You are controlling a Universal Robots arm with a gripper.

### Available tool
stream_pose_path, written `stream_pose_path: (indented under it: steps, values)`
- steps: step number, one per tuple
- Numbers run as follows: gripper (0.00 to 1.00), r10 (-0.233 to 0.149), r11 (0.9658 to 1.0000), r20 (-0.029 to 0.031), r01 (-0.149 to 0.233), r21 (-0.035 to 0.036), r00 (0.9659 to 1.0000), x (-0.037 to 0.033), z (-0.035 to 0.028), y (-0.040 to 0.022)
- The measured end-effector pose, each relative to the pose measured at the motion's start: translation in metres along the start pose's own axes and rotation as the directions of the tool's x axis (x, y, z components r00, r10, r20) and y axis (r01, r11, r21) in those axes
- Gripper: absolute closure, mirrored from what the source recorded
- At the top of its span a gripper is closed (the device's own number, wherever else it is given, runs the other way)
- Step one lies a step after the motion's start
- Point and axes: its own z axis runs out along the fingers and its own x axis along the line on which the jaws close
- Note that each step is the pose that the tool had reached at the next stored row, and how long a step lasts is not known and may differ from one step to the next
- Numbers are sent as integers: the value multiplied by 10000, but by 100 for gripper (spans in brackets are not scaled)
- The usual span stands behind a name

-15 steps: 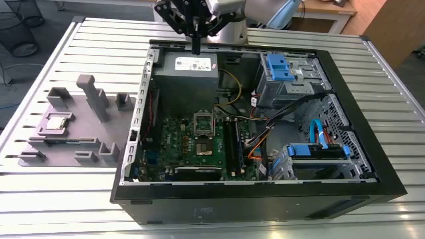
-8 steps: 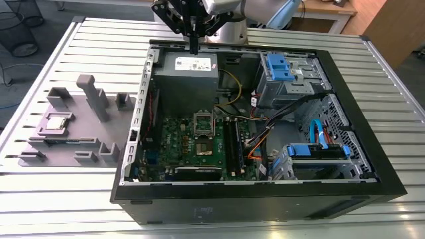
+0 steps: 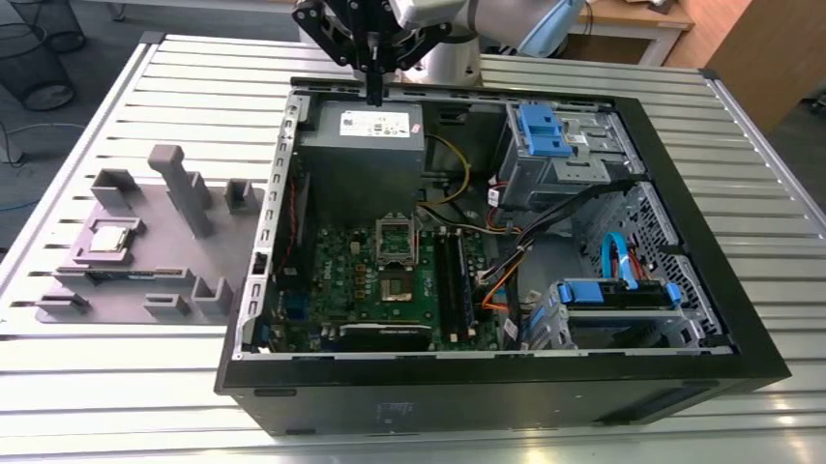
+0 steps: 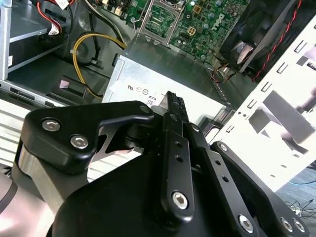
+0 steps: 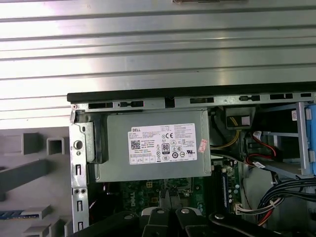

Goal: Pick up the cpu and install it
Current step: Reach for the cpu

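Observation:
The cpu [image 3: 111, 237], a small shiny silver square, lies on the matte grey fixture [image 3: 142, 242] at the exterior view's left, outside the computer case. My gripper [image 3: 374, 95] hangs far from it, over the back edge of the case above the grey power supply [image 3: 363, 145], fingers shut with nothing between them. Both wrist views show the black fingers [image 4: 175, 111] [image 5: 165, 217] pressed together above the power supply [image 5: 153, 148]. Inside the case lies the green motherboard [image 3: 374, 290], its silver socket frame [image 3: 397, 239] hinged up.
The black open case [image 3: 697, 242] lies on a slatted metal table [image 3: 155, 387]. Blue drive cages [image 3: 555, 135] and bundles of cables [image 3: 516, 261] fill the case's side at the exterior view's right. Tall fixture posts [image 3: 181, 188] stand near the cpu.

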Motion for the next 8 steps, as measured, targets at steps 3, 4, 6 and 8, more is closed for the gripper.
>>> stream_pose_path:
  steps: [3,4,6,8]
  values:
    - [89,-1,10000,0,1,0,10000,22,0,-3]
    - [89,-1,10000,-1,1,1,10000,36,0,-3]
    - [89,0,10000,0,0,0,10000,66,0,-6]
    - [89,0,10000,-1,0,0,10000,96,0,-8]
